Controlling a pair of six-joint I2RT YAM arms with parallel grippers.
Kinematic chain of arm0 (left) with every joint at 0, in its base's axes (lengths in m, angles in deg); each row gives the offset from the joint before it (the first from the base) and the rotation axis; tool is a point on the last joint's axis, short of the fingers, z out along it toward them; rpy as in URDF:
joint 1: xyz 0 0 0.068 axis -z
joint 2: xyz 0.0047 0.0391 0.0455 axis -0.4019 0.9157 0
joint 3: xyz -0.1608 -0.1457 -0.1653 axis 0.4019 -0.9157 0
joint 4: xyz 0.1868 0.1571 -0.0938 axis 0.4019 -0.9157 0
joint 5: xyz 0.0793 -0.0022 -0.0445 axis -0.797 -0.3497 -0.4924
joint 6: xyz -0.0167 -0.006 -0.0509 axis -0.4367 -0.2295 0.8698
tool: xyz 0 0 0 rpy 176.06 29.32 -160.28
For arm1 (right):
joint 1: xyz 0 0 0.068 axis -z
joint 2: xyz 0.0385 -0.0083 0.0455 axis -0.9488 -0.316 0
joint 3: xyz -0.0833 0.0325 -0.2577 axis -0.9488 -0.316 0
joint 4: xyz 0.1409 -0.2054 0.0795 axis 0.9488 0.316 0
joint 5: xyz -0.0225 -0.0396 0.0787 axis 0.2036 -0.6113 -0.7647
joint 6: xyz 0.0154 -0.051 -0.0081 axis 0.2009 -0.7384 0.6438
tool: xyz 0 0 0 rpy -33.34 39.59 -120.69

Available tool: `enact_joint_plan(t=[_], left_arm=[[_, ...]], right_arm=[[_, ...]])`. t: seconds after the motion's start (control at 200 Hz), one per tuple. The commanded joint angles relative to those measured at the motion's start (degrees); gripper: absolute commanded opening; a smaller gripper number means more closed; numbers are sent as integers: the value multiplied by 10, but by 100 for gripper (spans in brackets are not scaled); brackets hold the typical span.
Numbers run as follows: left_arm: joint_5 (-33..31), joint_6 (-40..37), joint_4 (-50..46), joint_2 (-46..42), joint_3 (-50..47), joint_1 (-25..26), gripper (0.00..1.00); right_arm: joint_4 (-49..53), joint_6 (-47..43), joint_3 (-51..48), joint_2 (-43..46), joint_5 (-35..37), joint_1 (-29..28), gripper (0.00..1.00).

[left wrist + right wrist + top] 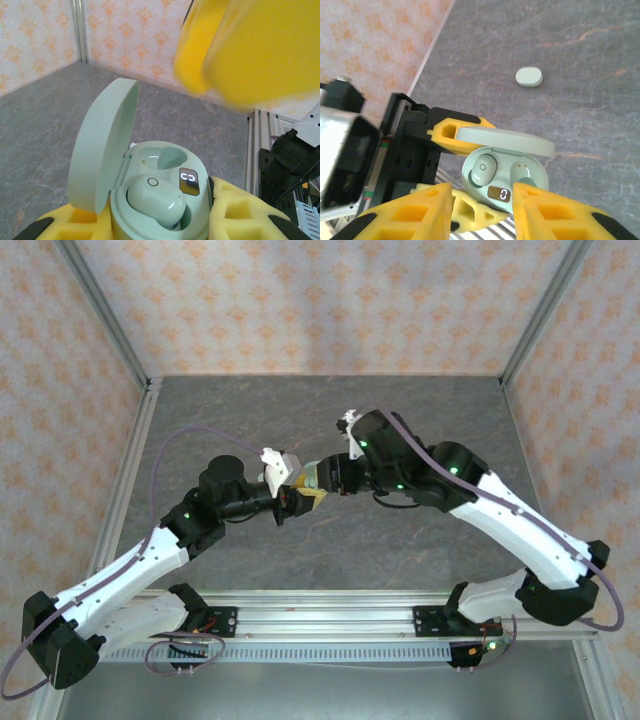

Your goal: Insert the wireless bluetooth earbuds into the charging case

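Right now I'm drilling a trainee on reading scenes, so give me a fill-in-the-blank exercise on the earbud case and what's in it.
1. The lid of the charging case, which is held in the left gripper, stands ___.
2. Inside the case, ___ earbud is seated and the other socket is bare.
3. A second earbud lies loose on the ___.
4. The right gripper has its jaws apart and holds ___.
Missing words: open; one; table; nothing.
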Motion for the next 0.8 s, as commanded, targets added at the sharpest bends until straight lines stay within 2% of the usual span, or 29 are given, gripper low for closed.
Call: enact_joint_plan(t=[0.0, 0.21, 0.305, 0.39, 0.485, 0.575, 0.796], left_arm=[[4, -6, 23, 1, 1, 2, 16], [-2, -4, 20, -11, -8, 2, 16], [-6, -5, 18, -16, -13, 2, 16], [-6, -6, 13, -19, -14, 2, 17], [-9, -8, 8, -21, -15, 2, 16], [-12, -9, 5, -25, -18, 2, 16], [-14, -6, 3, -25, -22, 2, 16]], right_arm=[[13, -12, 24, 36, 45, 17, 37], [79, -12, 12, 51, 76, 94, 40], [98, -13, -22, 52, 76, 150, 41], [90, -11, -81, 52, 27, 224, 42], [46, 2, -165, 51, -78, 310, 42], [-9, 18, -248, 47, -149, 370, 41], [-97, 30, -361, -21, -167, 466, 38]])
